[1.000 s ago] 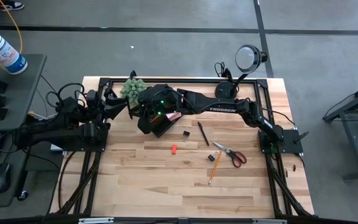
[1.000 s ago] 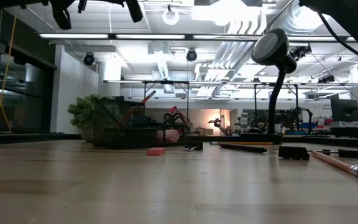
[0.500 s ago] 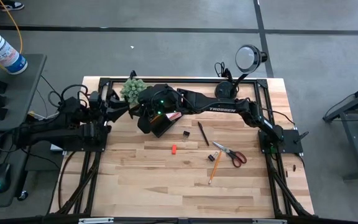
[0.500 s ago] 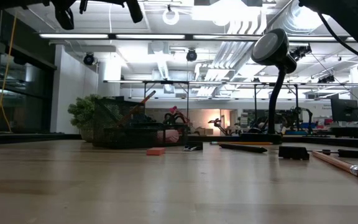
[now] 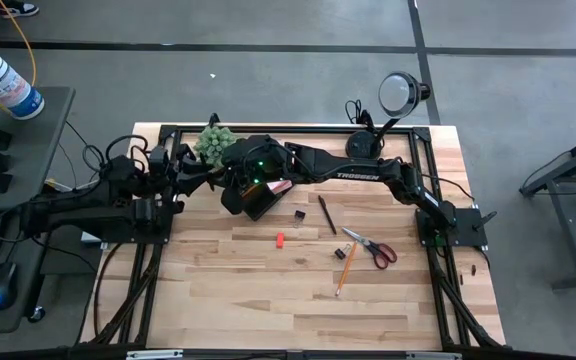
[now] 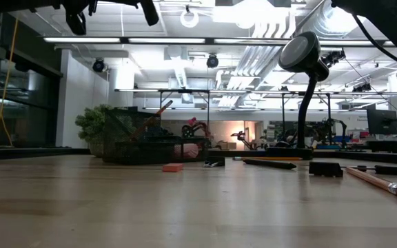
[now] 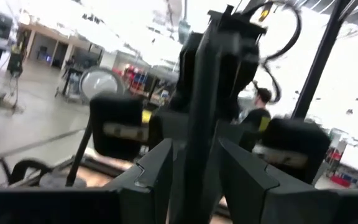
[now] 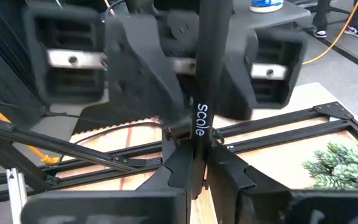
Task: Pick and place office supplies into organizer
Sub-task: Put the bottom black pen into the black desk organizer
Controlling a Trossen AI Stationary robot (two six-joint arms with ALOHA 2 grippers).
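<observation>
High view: left gripper has edged closer to the right gripper above the organizer left of centre near the surface's far edge; scissors unmoved. Low view: organizer unchanged. Right wrist view: right jaws closed on a black pen. Left wrist view: left jaws parted around it.
</observation>
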